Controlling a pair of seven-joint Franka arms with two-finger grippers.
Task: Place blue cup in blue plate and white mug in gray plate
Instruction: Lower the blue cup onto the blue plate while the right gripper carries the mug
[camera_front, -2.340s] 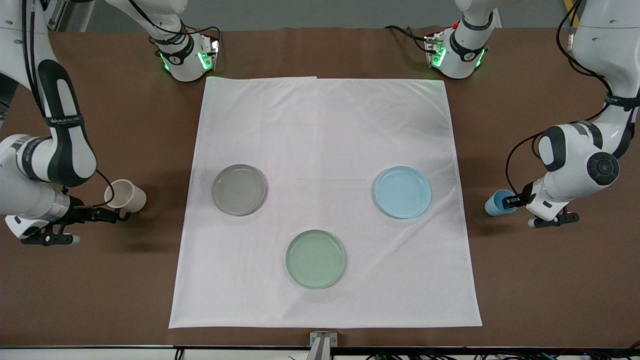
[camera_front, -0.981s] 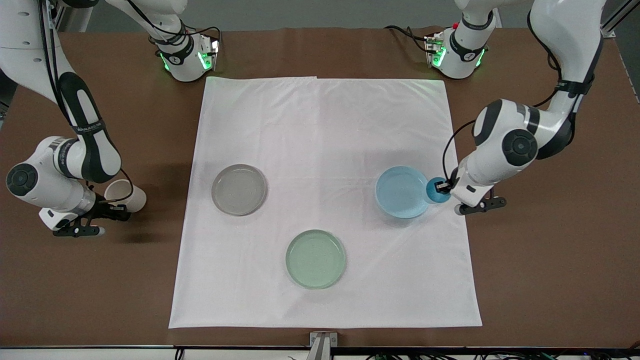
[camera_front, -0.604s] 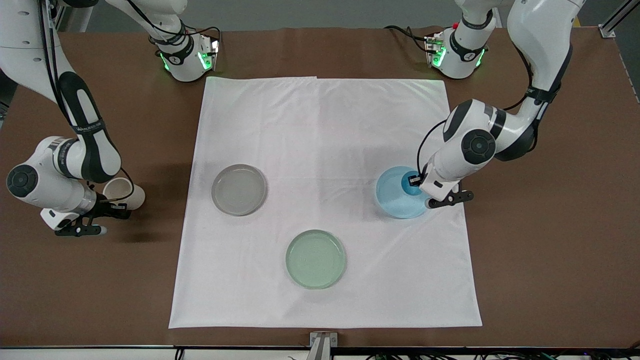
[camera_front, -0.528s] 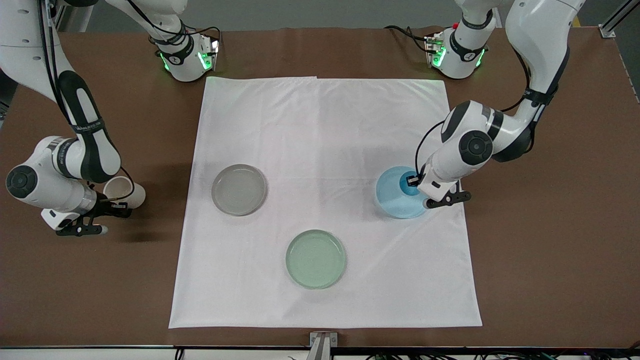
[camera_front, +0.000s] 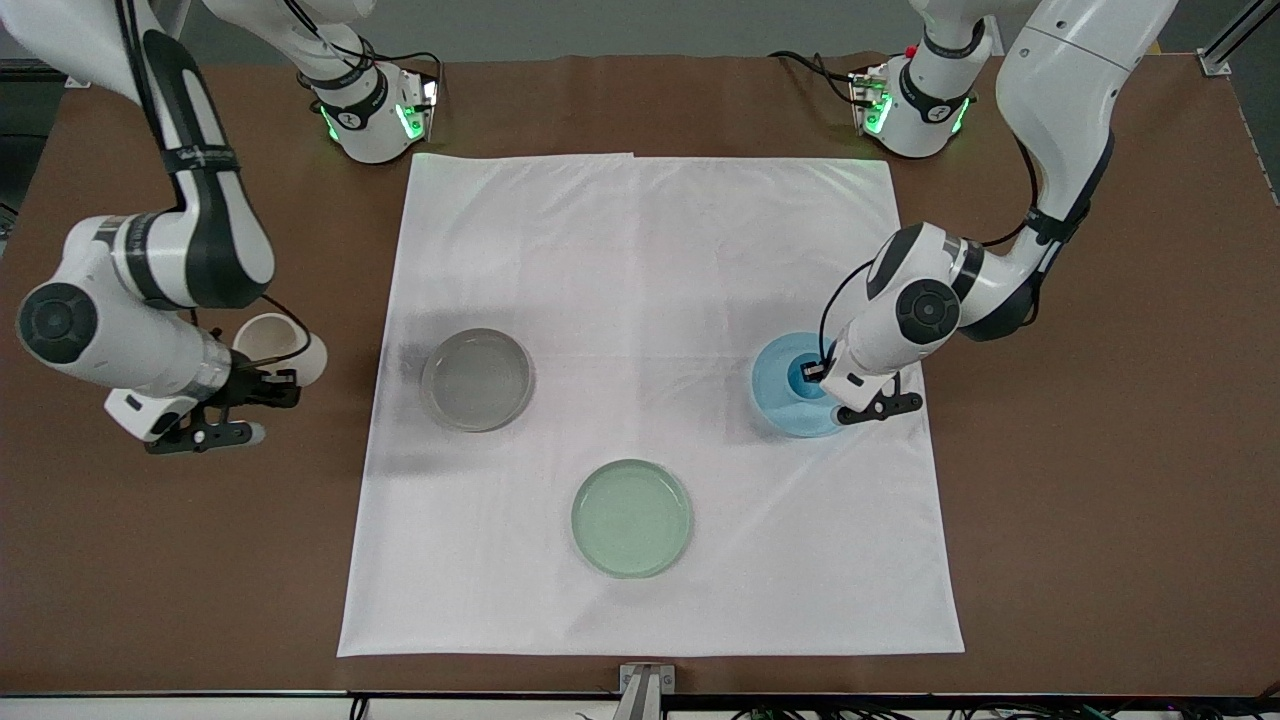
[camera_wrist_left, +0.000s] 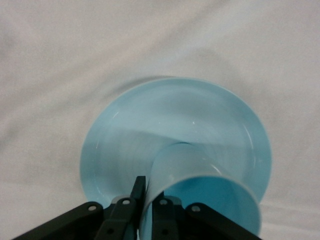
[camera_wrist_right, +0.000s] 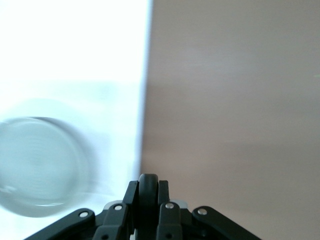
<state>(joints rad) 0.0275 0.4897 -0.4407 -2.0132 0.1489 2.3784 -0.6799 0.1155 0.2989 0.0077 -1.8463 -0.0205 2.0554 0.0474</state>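
At frame right, our left gripper (camera_front: 815, 372) pinches the blue cup (camera_front: 803, 375) by its rim over the blue plate (camera_front: 775, 400), unreleased. At frame left, our right gripper (camera_front: 272, 385) clamps the white mug (camera_front: 280, 345) by its handle, short of the gray plate (camera_front: 477, 379).

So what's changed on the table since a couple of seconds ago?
The left gripper carried the blue cup from the bare table at its end in over the blue plate, still gripped. The right gripper, shut on the white mug, lifted it and started toward the gray plate. The plates and cloth stayed put.
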